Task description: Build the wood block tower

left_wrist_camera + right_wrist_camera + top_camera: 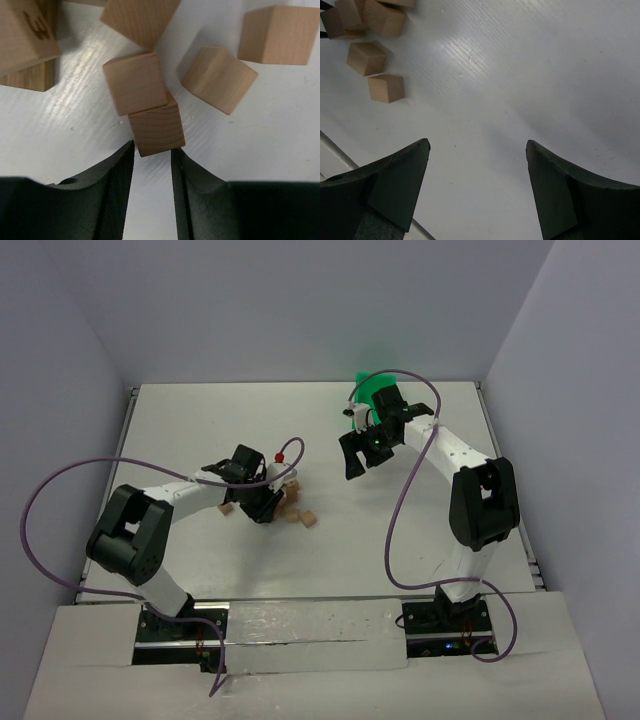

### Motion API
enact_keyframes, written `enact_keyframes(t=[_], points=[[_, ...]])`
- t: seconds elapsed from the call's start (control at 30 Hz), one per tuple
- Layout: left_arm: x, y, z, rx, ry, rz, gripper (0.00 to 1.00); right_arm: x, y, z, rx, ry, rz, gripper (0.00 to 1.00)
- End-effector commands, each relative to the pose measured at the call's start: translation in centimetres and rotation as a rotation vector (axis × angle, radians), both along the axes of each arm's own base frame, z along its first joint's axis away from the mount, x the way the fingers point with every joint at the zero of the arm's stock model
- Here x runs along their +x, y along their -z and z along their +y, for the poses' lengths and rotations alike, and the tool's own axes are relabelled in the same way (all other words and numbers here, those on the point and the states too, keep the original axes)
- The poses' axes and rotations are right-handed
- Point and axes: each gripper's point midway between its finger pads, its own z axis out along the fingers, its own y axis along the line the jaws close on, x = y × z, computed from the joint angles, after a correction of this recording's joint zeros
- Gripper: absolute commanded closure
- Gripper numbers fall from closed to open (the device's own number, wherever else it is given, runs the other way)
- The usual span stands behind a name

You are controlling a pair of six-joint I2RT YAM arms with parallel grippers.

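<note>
Several tan wood blocks lie loose in a cluster on the white table (200, 430). In the left wrist view my left gripper (153, 148) is shut on the near end of one wood block (156, 127), pinched at the fingertips. A second cube (134, 82) touches its far end, and others lie to the right (219, 79) (277, 35). At the upper left, a cube with a burnt mark (25, 35) rests on another (30, 77). My right gripper (477, 150) hangs open over bare table, well apart from the blocks (386, 88). No tower shows in any view.
A green bin (372, 390) stands at the back of the table behind the right arm. From above, single cubes lie left (228, 508) and right (309, 519) of the left gripper (262, 502). Grey walls close in both sides.
</note>
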Motion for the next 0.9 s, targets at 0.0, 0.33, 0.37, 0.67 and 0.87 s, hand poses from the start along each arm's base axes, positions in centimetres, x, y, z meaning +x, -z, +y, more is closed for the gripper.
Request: enact_keyframes(t=[0.0, 0.33, 0.37, 0.67, 0.87], points=[[2.3, -1.3, -0.2, -0.008, 0.003, -0.066, 0.57, 0.0, -0.3, 0.0, 0.016, -0.005, 0.011, 0.15], [2.4, -3.4, -0.4, -0.025, 0.127, -0.114, 0.42, -0.2, -0.1, -0.1, 0.013, -0.012, 0.014, 0.15], [2.3, -3.8, -0.3, -0.020, 0.151, -0.124, 0.40, -0.3, -0.1, -0.1, 0.014, -0.012, 0.015, 0.15], [-1.0, -10.0, 2.3, 0.056, 0.673, -0.337, 0.19, -0.2, -0.6, 0.1, 0.027, -0.020, 0.014, 0.14], [-2.4, -11.2, 2.5, 0.065, 0.935, -0.399, 0.13, -0.1, -1.0, 0.2, 0.032, -0.019, 0.009, 0.12]])
